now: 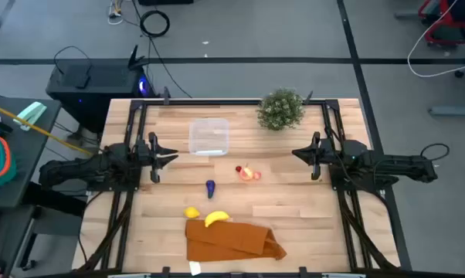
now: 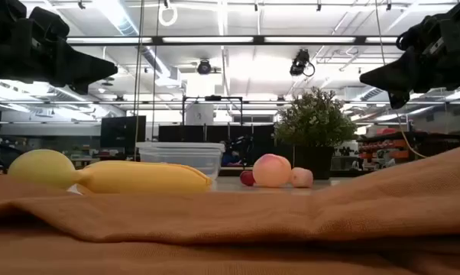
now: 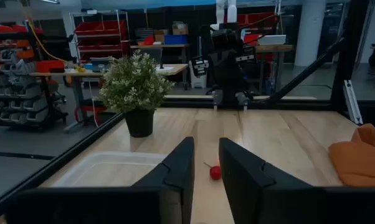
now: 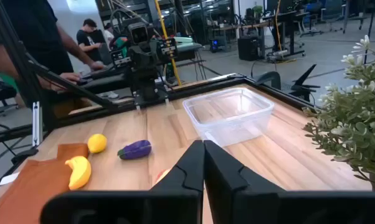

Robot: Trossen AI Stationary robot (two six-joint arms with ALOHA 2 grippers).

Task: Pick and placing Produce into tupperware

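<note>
The tupperware (image 1: 209, 136) sits empty on the bench (image 1: 294, 208), toward 12 o'clock of centre, with the green plant (image 1: 280, 109) at about 1 o'clock. The produce all lies outside it: the red-peach fruit (image 1: 250, 174) and tiny red piece (image 1: 238, 170) near centre, the purple piece (image 1: 210, 187) just toward 7 o'clock of them, the lemon (image 1: 191, 212) and banana (image 1: 216, 218) at 6 o'clock, against the orange cloth (image 1: 232, 240). The left gripper (image 1: 171, 157) hovers at 9 o'clock (jaws slightly apart, holding nothing); the right gripper (image 1: 296, 154) at 3 o'clock has its jaws together
</note>
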